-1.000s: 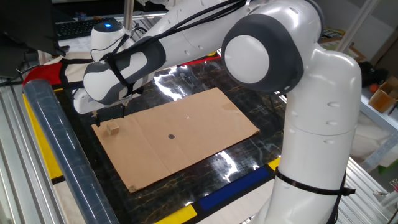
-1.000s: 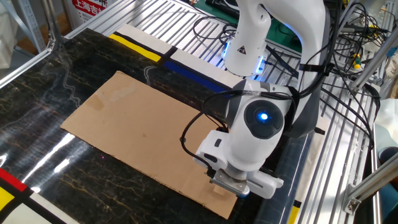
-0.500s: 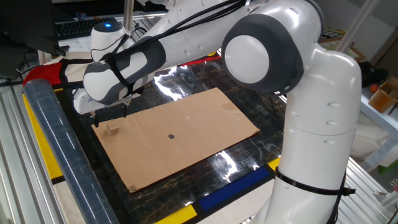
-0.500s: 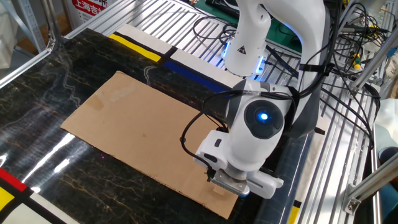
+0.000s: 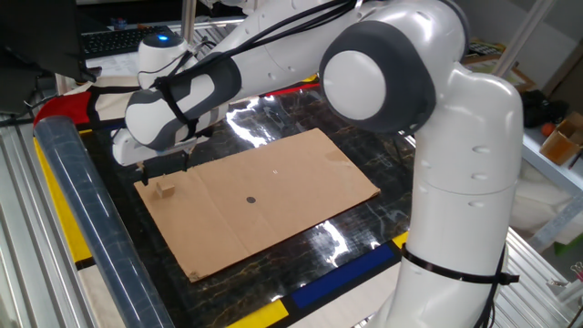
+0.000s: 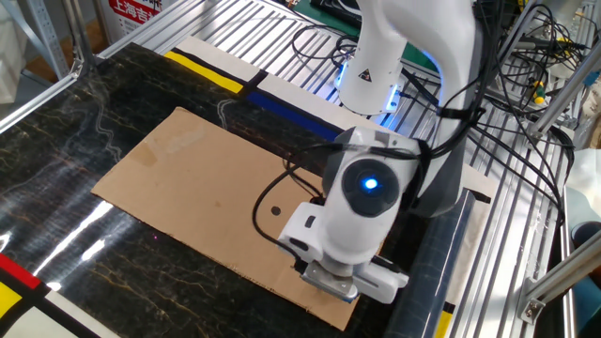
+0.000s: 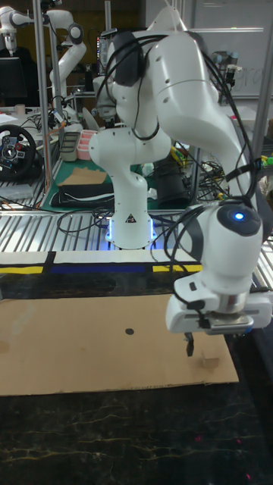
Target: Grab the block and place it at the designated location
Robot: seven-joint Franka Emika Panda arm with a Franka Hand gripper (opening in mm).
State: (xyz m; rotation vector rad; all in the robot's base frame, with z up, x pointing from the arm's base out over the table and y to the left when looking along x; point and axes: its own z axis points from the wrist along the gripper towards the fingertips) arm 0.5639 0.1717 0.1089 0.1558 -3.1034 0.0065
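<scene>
Risk: parted, empty gripper hovering beside wooden cube; an off-centre descent may nudge it off the cardboard sheet.

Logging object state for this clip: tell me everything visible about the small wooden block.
The block is a small, plain, light-tan cube that looks like wood. It sits flat on the brown cardboard sheet near one corner, well away from the dark dot. The tool hangs just above it without touching; only one dark finger shows clearly. In the other fixed view the arm hides the block.
</scene>
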